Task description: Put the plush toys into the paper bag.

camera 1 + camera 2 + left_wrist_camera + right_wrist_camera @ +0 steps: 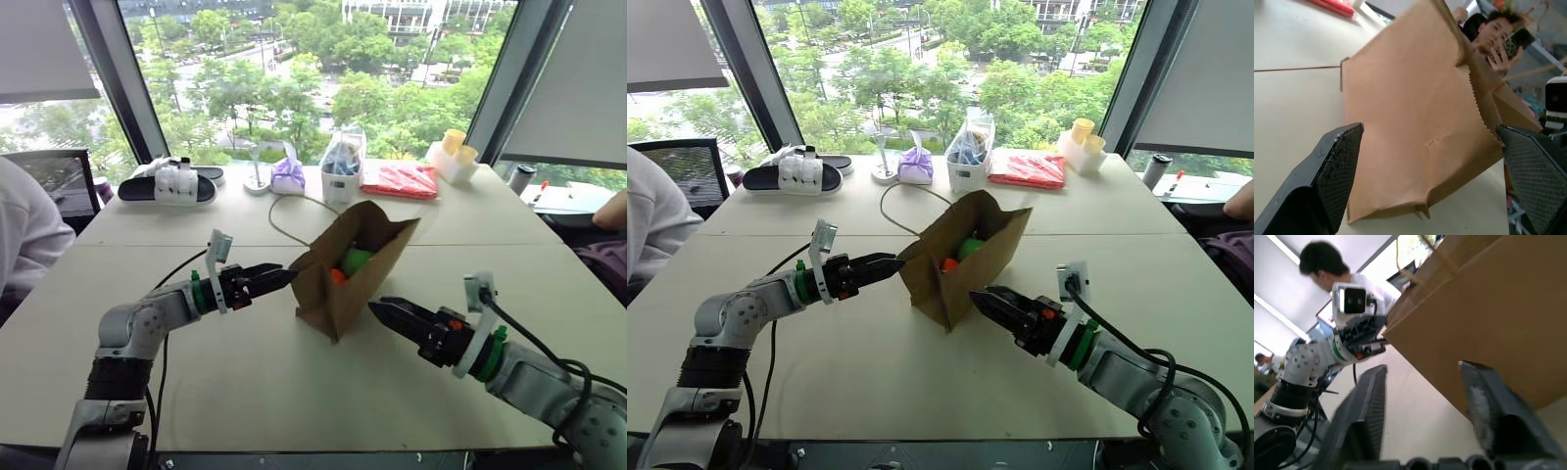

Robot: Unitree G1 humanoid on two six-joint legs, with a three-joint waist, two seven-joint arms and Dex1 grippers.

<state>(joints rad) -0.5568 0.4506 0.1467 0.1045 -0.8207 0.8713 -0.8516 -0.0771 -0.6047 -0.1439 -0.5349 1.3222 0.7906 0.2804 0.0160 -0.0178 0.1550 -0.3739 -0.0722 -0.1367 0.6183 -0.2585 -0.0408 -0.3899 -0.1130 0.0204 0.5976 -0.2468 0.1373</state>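
The brown paper bag stands tilted in the middle of the table, its mouth open up and to the right. Inside it lie the green plush toy and the orange plush toy. My left gripper is level at the bag's left edge, open, and the bag's side spans the gap between its fingers without touching them. My right gripper is above the table beside the bag's right side, its fingers apart with nothing between them. The bag's wall rises just past that gripper.
Along the far side of the table are black-and-white slippers, a purple cloth bundle, a clear plastic bag of items, a red packet and yellow cups. The bag's beige cord handle loops out from its rim. A person's sleeve shows at the left.
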